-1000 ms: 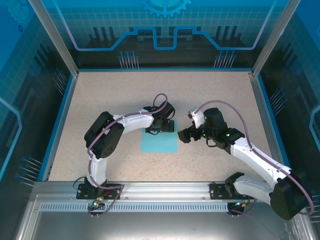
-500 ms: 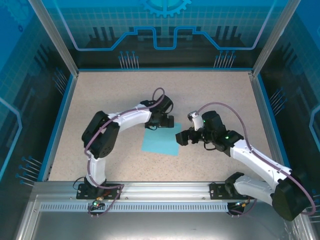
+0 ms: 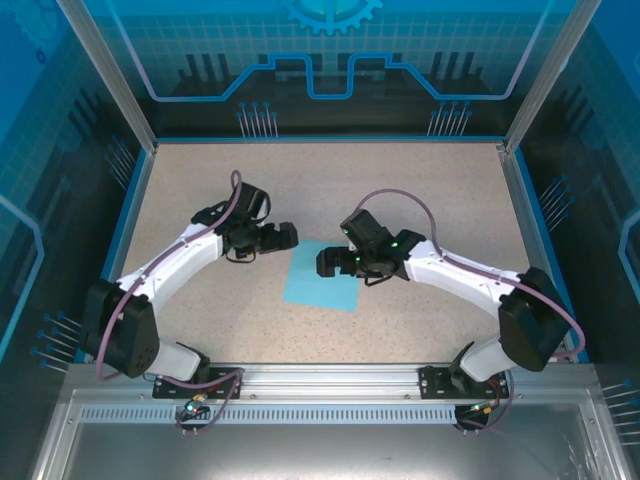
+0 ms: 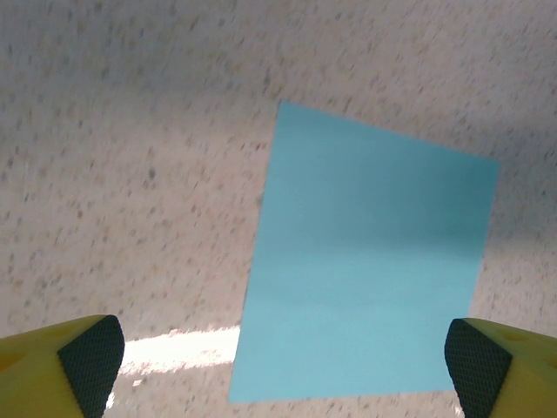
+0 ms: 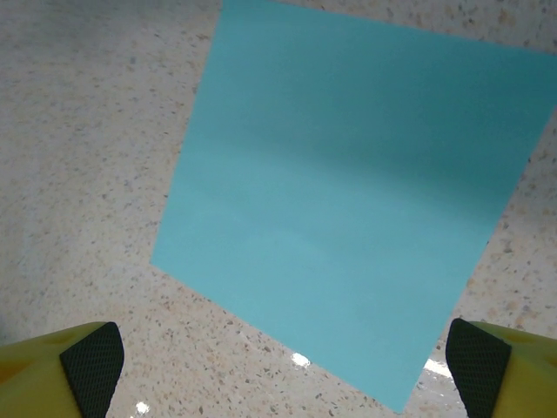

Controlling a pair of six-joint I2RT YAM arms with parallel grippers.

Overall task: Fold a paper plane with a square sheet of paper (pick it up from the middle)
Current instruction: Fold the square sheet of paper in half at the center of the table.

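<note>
Top external view showing thin light-blue square sheet of paper point(image 3: 320, 285) lying flat, unfolded, on speckled beige tabletop point(image 3: 430, 180), left gripper point(image 3: 291, 237) hovering beside its far-left corner, right gripper point(image 3: 322, 264) over its far edge, jaws spread wide, gripping nothing; needing gentle, centred pinching at mid-sheet.

Square sheet of paper point(image 3: 320, 285) lying flat on the table point(image 3: 430, 185), about mid-table, between the two arms. Left gripper point(image 3: 290, 236) just beyond the sheet's far-left corner, off the paper; its arm reaches in from the near-left base. Right gripper point(image 3: 324, 263) over the sheet's far part; its arm reaches in from the near-right base. Enclosure panels point(image 3: 330, 60) stand left, right and far of the table.
</note>
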